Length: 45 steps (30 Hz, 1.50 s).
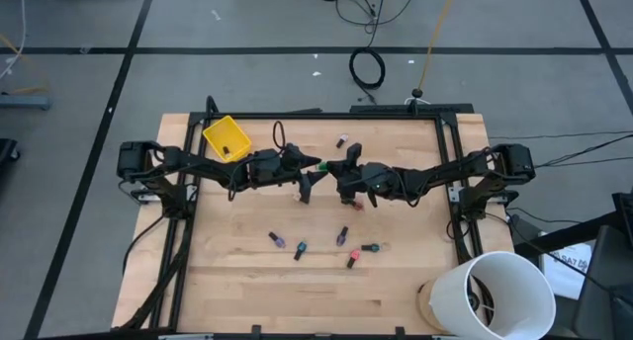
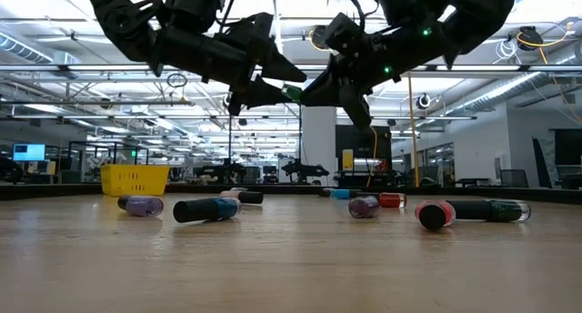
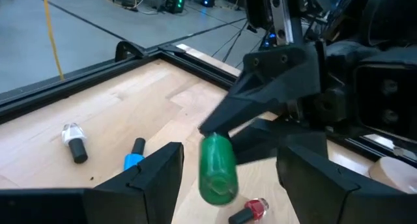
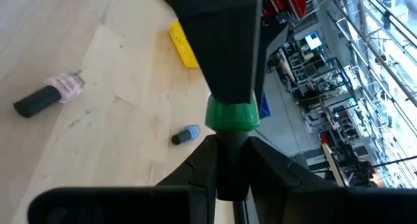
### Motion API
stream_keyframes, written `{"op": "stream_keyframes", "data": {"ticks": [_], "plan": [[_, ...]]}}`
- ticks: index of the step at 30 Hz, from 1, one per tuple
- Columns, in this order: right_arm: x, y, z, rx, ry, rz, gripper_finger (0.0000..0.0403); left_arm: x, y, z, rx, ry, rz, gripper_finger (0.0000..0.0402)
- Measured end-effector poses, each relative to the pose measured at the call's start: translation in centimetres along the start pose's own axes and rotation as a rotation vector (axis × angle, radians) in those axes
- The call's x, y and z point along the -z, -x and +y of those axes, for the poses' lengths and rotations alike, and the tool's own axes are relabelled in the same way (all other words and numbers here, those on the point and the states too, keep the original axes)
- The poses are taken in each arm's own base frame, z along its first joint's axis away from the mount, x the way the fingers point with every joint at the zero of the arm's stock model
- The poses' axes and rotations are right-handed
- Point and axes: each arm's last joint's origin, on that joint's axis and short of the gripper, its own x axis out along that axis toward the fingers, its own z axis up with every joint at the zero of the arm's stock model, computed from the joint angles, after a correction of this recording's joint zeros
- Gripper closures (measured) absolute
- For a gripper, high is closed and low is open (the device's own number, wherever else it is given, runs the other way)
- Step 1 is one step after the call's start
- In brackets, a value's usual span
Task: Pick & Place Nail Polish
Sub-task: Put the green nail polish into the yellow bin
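Observation:
A green nail polish bottle (image 1: 321,166) is held in the air over the table's middle, between my two grippers. My right gripper (image 4: 231,168) comes from the table's right and is shut on it. My left gripper (image 3: 228,185) comes from the table's left and is open. Its two fingers stand on either side of the bottle's green body (image 3: 217,168) without touching it. In the low view the bottle (image 2: 291,92) shows well above the table. Several other small bottles (image 1: 299,249) lie on their sides on the wood. My right gripper pinches the green bottle's dark cap end (image 4: 230,146) between its two fingers. The fingers lie about level and come from the table's right. The bottle is lifted clear of the table and sticks out beyond the fingertips, its green body (image 4: 232,115) toward my left gripper.
A small yellow bin (image 1: 226,137) stands at the far left. A pale bottle (image 1: 341,140) lies toward the far edge and a red one (image 1: 356,204) under my right arm. Purple, blue and pink bottles (image 1: 342,235) lie nearer. A white bucket (image 1: 495,291) stands at the near right corner.

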Motion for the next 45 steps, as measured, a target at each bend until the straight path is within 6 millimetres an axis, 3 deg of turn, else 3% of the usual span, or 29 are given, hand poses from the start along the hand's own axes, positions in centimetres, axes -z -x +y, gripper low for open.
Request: {"op": "stream_keyframes", "data": {"ticks": [18, 22, 30, 35, 38, 45], "plan": [[-0.3, 0.1, 0.0, 0.004, -0.007, -0.016, 0.0351, -0.1, 0.0, 0.3, 0.03, 0.011, 0.015, 0.0166], [-0.3, 0.1, 0.0, 0.004, -0.007, -0.016, 0.0351, -0.1, 0.0, 0.4, 0.031, 0.025, 0.015, 0.0211], [-0.3, 0.1, 0.1, 0.003, -0.005, -0.017, 0.0351, -0.2, -0.1, 0.7, 0.02, 0.03, 0.017, 0.0347], [-0.3, 0.1, 0.2, -0.002, -0.006, -0.015, 0.035, -0.2, -0.1, 1.1, 0.017, 0.03, 0.026, 0.0352], [-0.3, 0.1, 0.2, -0.004, -0.045, -0.012, 0.0332, -0.2, -0.1, 1.1, 0.018, -0.002, 0.025, 0.0352], [-0.3, 0.1, 0.1, -0.001, -0.222, -0.013, 0.0245, -1.2, 0.5, 1.2, -0.005, -0.067, 0.007, 0.0352]]}}
